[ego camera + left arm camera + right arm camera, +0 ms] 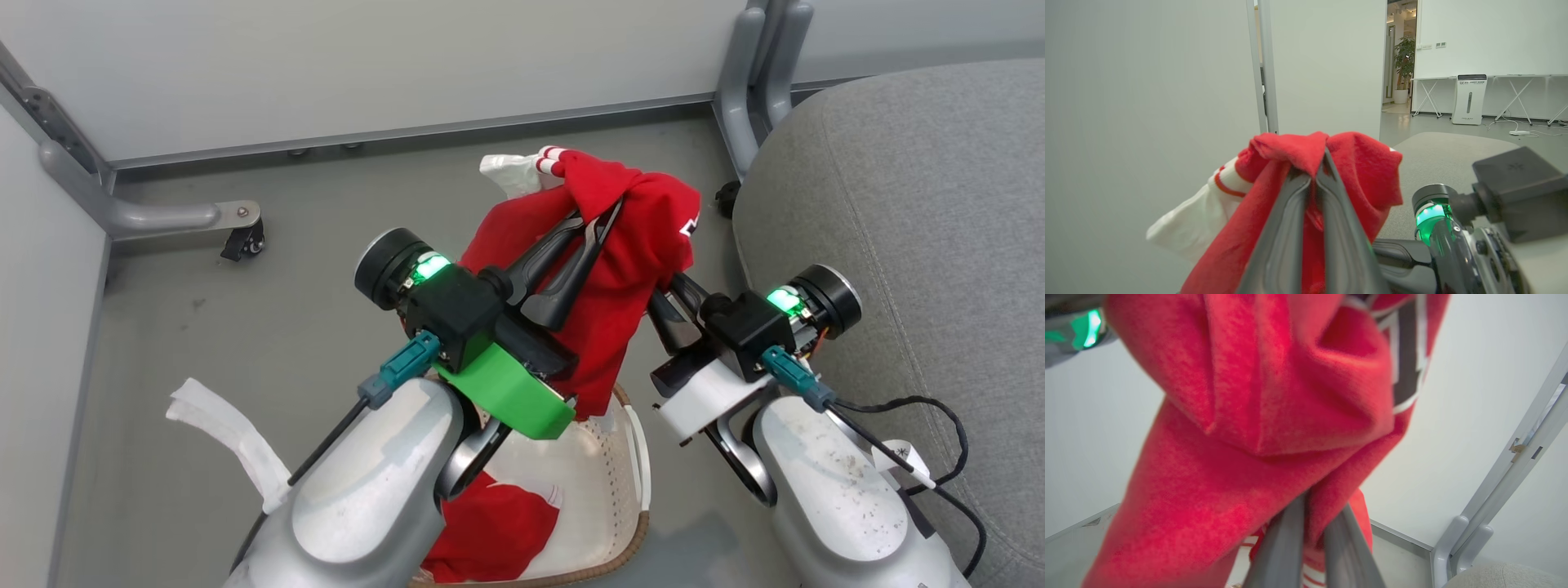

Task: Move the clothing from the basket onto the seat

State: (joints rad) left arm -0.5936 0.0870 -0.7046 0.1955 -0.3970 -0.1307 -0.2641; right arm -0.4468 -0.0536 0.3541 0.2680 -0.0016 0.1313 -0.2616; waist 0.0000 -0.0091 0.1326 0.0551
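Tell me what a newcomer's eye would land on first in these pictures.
The bright red garment with the letter logo grabs the eye first. It hangs above the basket, pinched by the left hand near its top and by the right hand from its right side. Next come a second red garment lying in the basket and the big grey seat on the robot's right.
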